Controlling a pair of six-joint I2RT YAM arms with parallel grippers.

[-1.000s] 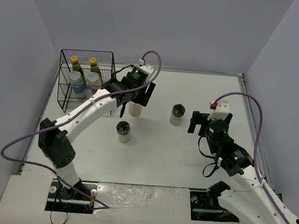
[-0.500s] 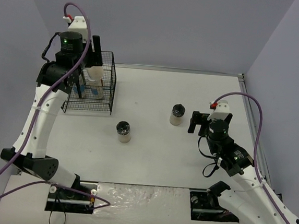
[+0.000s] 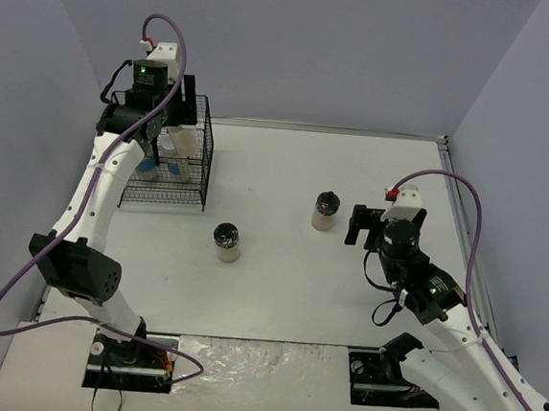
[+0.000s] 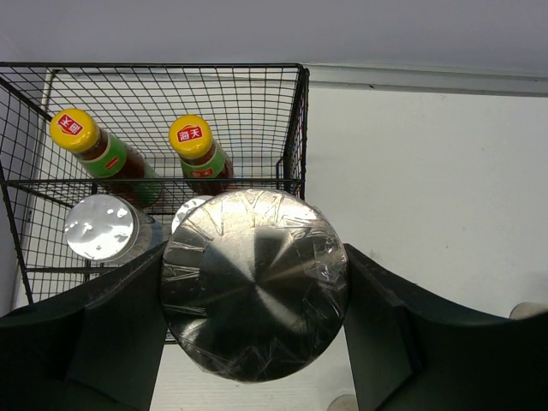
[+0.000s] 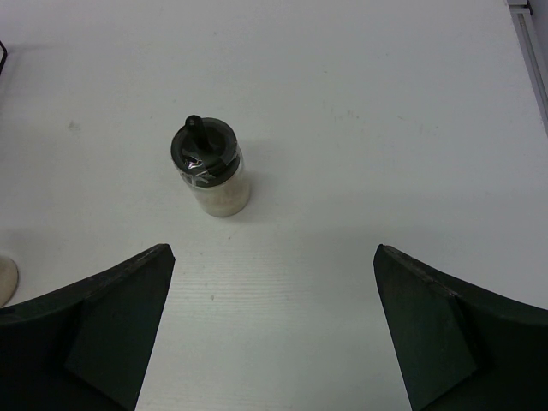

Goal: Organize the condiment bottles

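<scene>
Top external: mounted high at the near side, looking down over the whole table (image 3: 276,302). Left wrist: close above the wire rack (image 4: 297,128), far left. Right wrist: looking down at the black-lidded jar (image 5: 208,171), which top external also shows.

There are two slim sauce bottles with yellow caps: the left sauce bottle (image 4: 75,130) and the right sauce bottle (image 4: 191,139). The short spice jars are five. Three have silver lids: the nearest silver jar (image 4: 254,282), the left silver jar (image 4: 101,227) and the half-hidden jar (image 4: 190,210). Two have black lids: the near black jar (image 3: 226,241) and the far black jar (image 3: 325,210). The wire rack (image 4: 171,65) is one.
</scene>
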